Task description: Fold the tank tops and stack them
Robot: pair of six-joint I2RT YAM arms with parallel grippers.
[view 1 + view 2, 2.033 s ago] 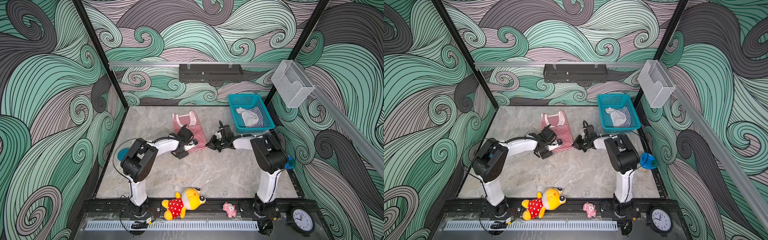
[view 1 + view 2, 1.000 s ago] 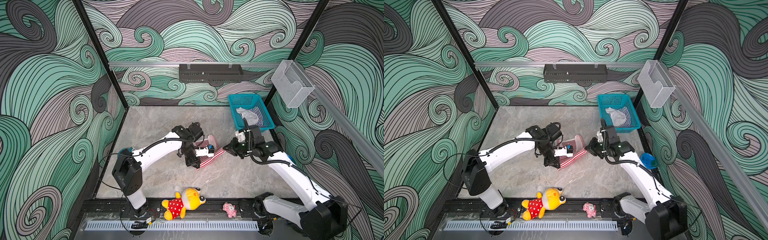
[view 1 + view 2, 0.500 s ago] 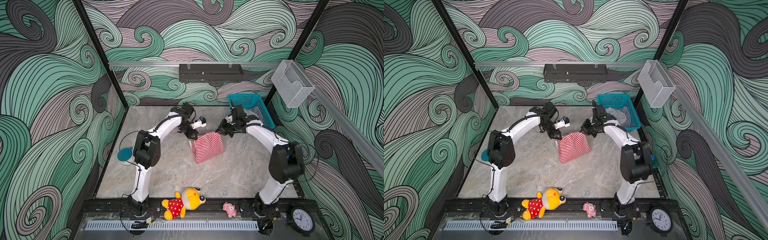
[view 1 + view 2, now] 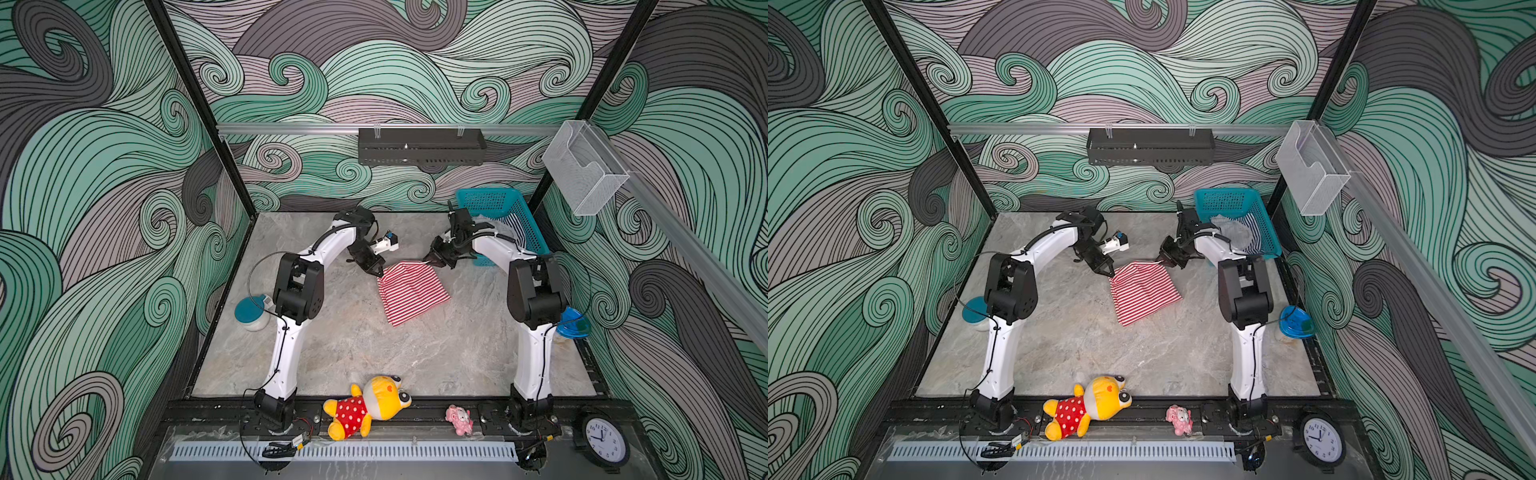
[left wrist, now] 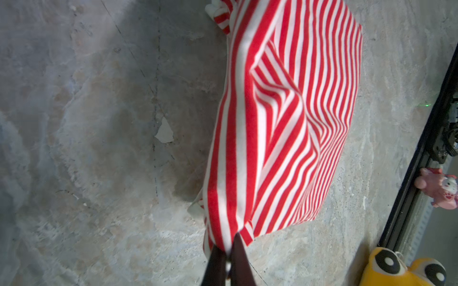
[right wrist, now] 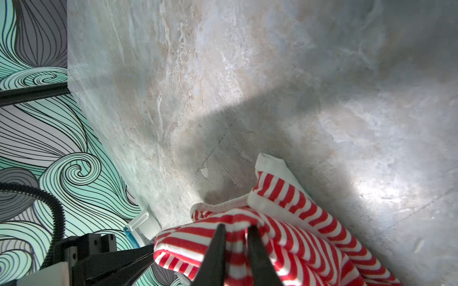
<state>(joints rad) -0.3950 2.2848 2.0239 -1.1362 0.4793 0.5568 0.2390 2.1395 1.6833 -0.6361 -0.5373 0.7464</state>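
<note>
The red-and-white tank top lies folded over on the marble table, mid-table toward the back. My left gripper is shut on its far left corner, the striped cloth pinched at the fingertips. My right gripper is at the far right corner, jaws slightly parted, with a fold of the striped cloth lying between the fingers. The navy-and-white tank top lies in the teal basket at the back right.
A pale grey cloth shares the basket. A teal-lidded jar stands at the left edge, a blue dish at the right edge. A yellow plush toy and a small pink toy lie on the front rail.
Both grippers carried the top's edge from the table's middle toward the back, leaving the top folded over. The right jaws have since parted a little; the left stays shut.
</note>
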